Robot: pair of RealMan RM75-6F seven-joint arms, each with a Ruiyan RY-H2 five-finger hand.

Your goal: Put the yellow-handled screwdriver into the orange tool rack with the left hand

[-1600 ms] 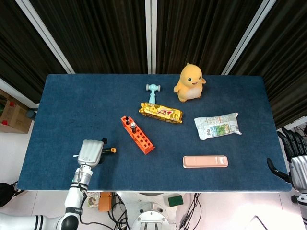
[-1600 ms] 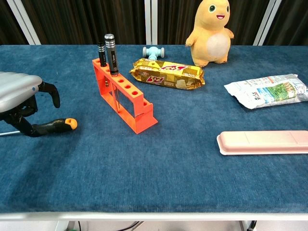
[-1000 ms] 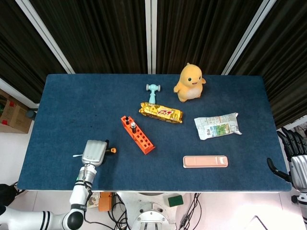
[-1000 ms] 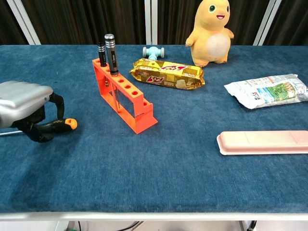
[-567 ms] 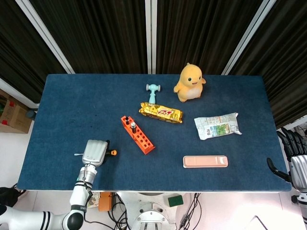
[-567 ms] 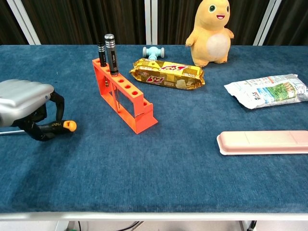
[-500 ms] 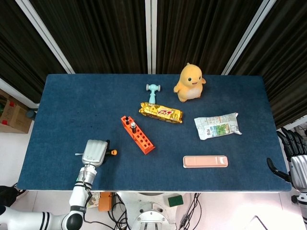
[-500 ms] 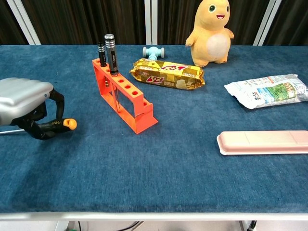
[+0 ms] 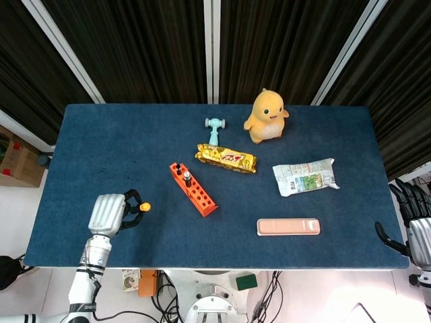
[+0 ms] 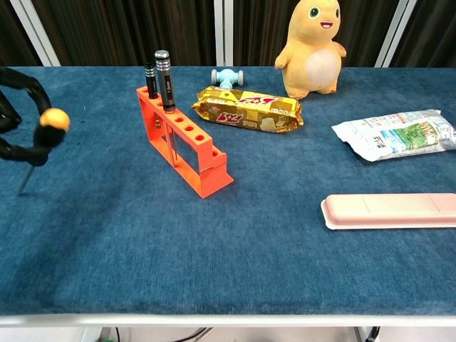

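yellow-handled screwdriver (image 10: 44,127) held in your left hand (image 9: 111,213), tip down; carry it right to the orange tool rack (image 10: 184,140), keep it vertical.

Orange tool rack (image 10: 184,146), blue table cloth (image 10: 235,242), yellow plush toy (image 10: 311,47).

Screwdriver (image 9: 139,208) apparently left of rack (image 9: 193,189)

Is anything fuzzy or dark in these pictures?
Chest view: the screwdriver held in the left hand looks a little soft and the hand is cut by the frame edge; the tool rack stays sharp. Head view: even light, faint shadows under the table's things, and black curtains behind.
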